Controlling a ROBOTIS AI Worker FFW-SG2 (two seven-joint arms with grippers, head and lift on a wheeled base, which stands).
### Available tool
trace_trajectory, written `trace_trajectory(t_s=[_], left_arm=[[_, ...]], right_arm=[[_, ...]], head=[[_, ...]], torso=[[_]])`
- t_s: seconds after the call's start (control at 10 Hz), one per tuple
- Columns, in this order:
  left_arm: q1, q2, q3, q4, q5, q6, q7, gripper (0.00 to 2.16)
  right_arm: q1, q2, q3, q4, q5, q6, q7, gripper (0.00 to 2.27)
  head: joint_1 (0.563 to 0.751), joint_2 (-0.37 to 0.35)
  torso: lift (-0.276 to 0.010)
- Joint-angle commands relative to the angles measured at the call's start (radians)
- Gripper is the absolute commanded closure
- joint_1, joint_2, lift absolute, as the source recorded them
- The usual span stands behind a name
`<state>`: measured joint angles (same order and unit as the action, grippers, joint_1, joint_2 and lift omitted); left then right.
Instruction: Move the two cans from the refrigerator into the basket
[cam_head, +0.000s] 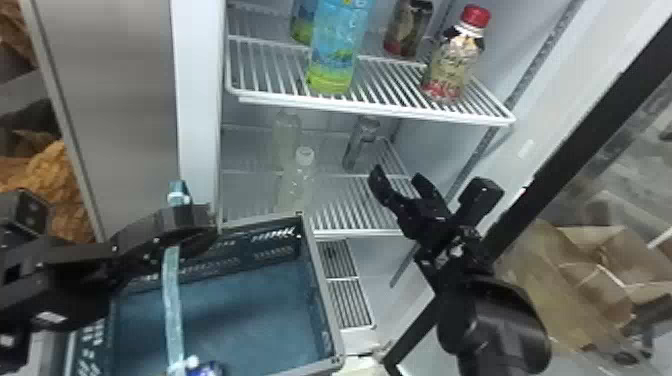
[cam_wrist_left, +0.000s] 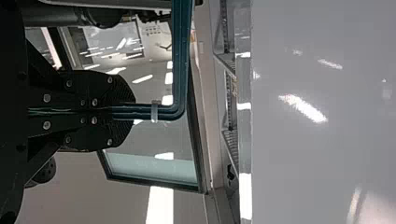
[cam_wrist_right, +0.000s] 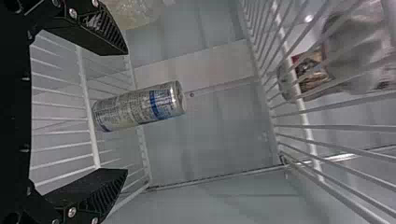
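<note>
Right pincer (cam_head: 397, 175): spread wide, unloaded, at the refrigerator opening. Target, a slim silver cylindrical can with a blue band (cam_wrist_right: 139, 106), stands upright on the white wire shelf (cam_head: 357, 231) below the upper one. Relative position: in the right wrist view the can sits between the two lines of the fingers, touching neither; in the head view it is farther back in the refrigerator than the fingertips, slightly to their left. Exact depth gap cannot be judged.

Left pincer (cam_head: 197, 226): pressed together on the teal bar-like handle (cam_head: 171, 295) of the dark blue-grey plastic basket (cam_head: 324, 295), left of the right arm.

Visibility notes: a blue-and-white object (cam_head: 205, 370), cut off by the head view's bottom edge, shows at the basket's near side; cannot tell whether it is a can. Basket's near part also cut off. Two clear bottles, the nearer with a white cap (cam_head: 305, 156), are faint against the shelf. Can's print blurred. Dark container on the upper shelf (cam_head: 407, 27): kind unclear.
</note>
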<state>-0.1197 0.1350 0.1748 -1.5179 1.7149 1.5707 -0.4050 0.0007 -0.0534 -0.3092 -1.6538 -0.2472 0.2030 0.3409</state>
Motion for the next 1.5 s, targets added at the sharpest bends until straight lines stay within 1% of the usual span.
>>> trace_trajectory(t_s=[0.0, 0.2, 0.3, 0.5, 0.8, 1.0, 1.2, 1.4], left_arm=[[-0.001, 0.002, -0.001, 0.002, 0.000, 0.001, 0.000, 1.20], [-0.003, 0.005, -0.003, 0.002, 0.002, 0.001, 0.000, 1.20], [-0.003, 0.006, -0.003, 0.005, 0.002, 0.001, 0.002, 1.20], [-0.003, 0.008, -0.003, 0.005, 0.002, 0.001, 0.000, 1.20], [-0.003, 0.009, -0.005, 0.005, 0.002, 0.001, 0.000, 1.20], [-0.003, 0.009, -0.007, 0.007, 0.002, 0.001, 0.000, 1.20], [-0.003, 0.009, -0.007, 0.010, 0.002, 0.001, 0.002, 1.20], [-0.003, 0.009, -0.009, 0.015, 0.002, 0.001, 0.002, 1.20]], right_arm=[[-0.045, -0.002, 0.006, 0.055, 0.012, -0.002, -0.011, 0.14], [-0.121, -0.008, 0.022, 0.131, 0.042, -0.002, -0.017, 0.15], [-0.155, -0.011, 0.034, 0.163, 0.046, -0.002, -0.020, 0.14], [-0.197, -0.011, 0.038, 0.217, 0.064, -0.002, -0.031, 0.14], [-0.283, -0.013, 0.054, 0.308, 0.106, 0.001, -0.045, 0.15], [-0.335, -0.019, 0.086, 0.352, 0.128, 0.020, -0.053, 0.15], [-0.357, -0.019, 0.100, 0.379, 0.149, 0.035, -0.066, 0.15], [-0.396, -0.019, 0.100, 0.447, 0.185, 0.045, -0.082, 0.15]], head=[[0.693, -0.336], [0.688, -0.332], [0.680, -0.326], [0.670, -0.311], [0.664, -0.304], [0.652, -0.291], [0.647, -0.279], [0.651, -0.275]], torso=[[-0.218], [-0.218], [-0.218], [-0.218], [-0.218], [-0.218], [-0.218], [-0.218]])
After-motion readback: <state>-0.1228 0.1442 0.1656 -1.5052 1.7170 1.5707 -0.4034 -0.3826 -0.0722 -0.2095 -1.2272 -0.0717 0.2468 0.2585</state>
